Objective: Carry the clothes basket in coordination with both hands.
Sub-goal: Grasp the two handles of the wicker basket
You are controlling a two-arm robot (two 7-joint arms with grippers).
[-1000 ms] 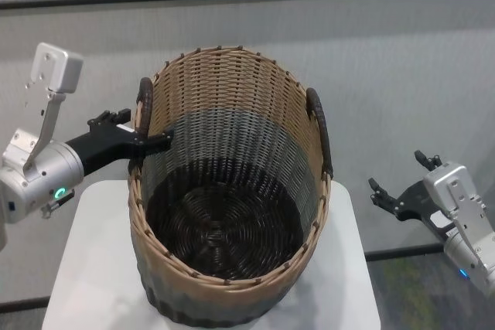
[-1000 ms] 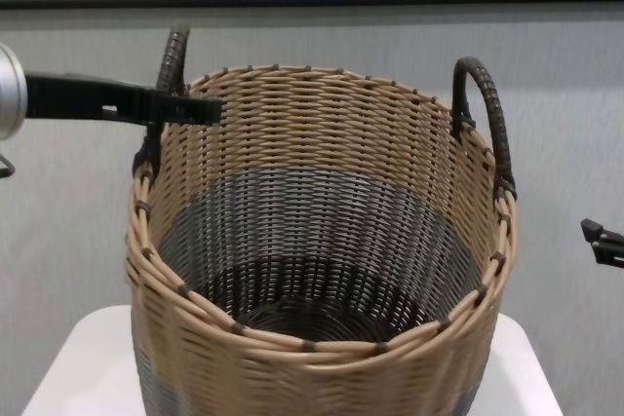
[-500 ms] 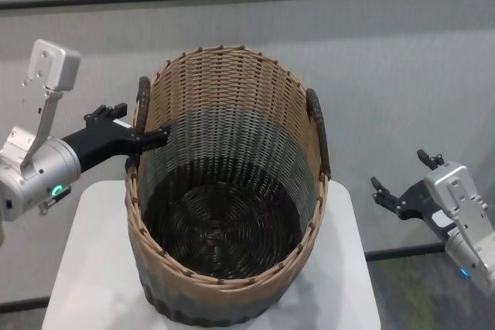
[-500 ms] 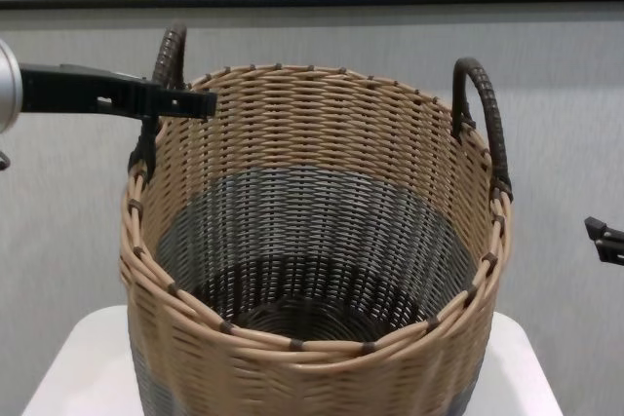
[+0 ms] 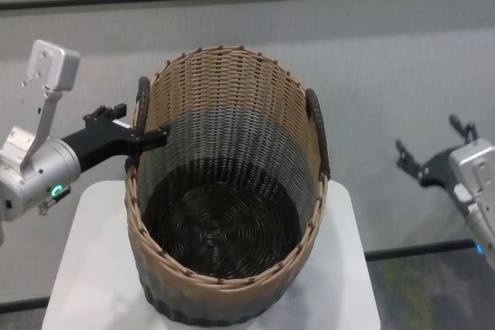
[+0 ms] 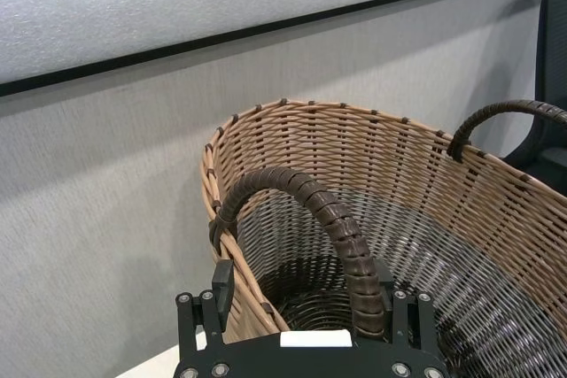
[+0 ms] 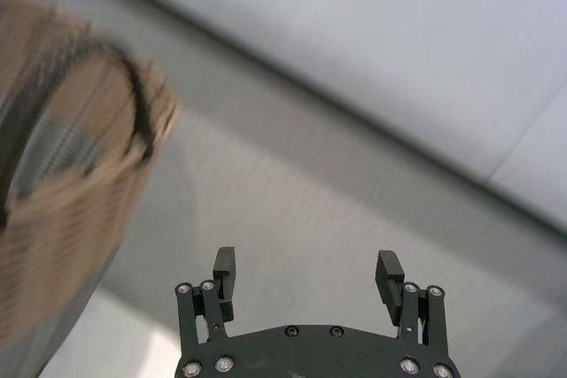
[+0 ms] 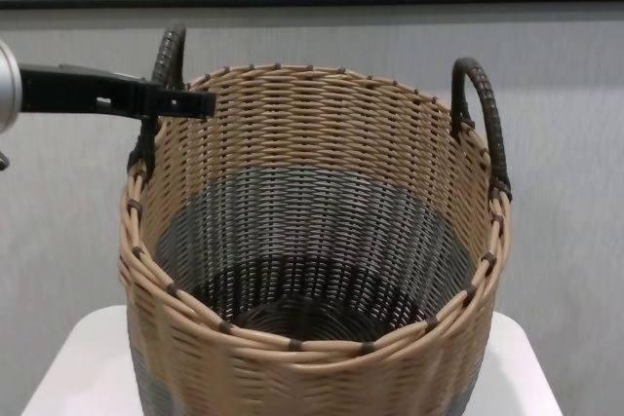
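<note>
The clothes basket (image 5: pixel 232 137) stands upright on a white table (image 5: pixel 93 268); its wicker runs tan, then grey, then dark brown. My left gripper (image 5: pixel 138 127) is at the basket's left loop handle (image 5: pixel 143 102). In the left wrist view the left gripper (image 6: pixel 312 298) is open, and the handle (image 6: pixel 337 219) rises between its black fingers. My right gripper (image 5: pixel 429 138) hangs open in free air, well to the right of the right handle (image 5: pixel 321 133). The right wrist view has the right gripper (image 7: pixel 306 272) holding nothing and the basket (image 7: pixel 62 192) blurred, far off.
A grey wall with a dark stripe stands behind the table. In the chest view the basket (image 8: pixel 312 202) fills the middle, with the left gripper (image 8: pixel 185 102) level with its rim. A dark chair (image 6: pixel 554 68) stands beyond the basket. Carpeted floor lies at the lower right.
My right gripper has moved up and to the right, farther from the basket. The left gripper and the basket have shifted slightly left.
</note>
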